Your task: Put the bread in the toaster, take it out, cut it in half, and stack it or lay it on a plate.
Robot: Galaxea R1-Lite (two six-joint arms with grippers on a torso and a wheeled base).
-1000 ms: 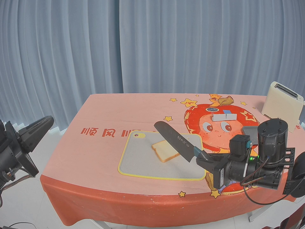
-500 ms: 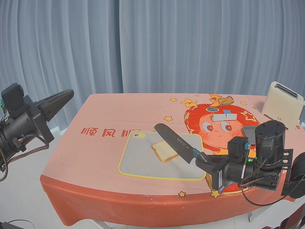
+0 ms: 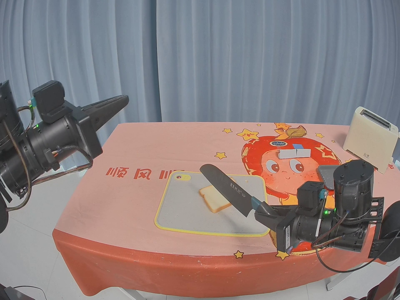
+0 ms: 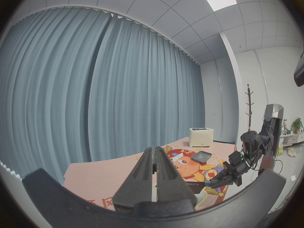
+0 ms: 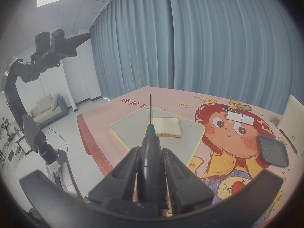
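A slice of bread (image 3: 215, 198) (image 5: 164, 127) lies flat on the grey, yellow-rimmed cutting board (image 3: 183, 205) (image 5: 133, 129). My right gripper (image 3: 266, 210) (image 5: 151, 162) is shut on the handle of a black knife (image 3: 227, 186) (image 5: 150, 110); its blade hangs in the air slanting over the bread. My left gripper (image 3: 118, 103) (image 4: 155, 165) is shut and empty, raised high off the table's left side. A cream toaster (image 3: 371, 138) (image 4: 201, 136) stands at the far right, and a dark grey plate (image 5: 273, 150) (image 4: 201, 156) lies on the cloth near it.
The table wears an orange cloth (image 3: 137, 151) with a cartoon print. Two small white cards (image 3: 294, 153) lie on the print behind the board. Blue curtains hang behind the table.
My left arm has risen from low beside the table and swung in toward its left edge. The right gripper with the knife has sunk slightly toward the bread.
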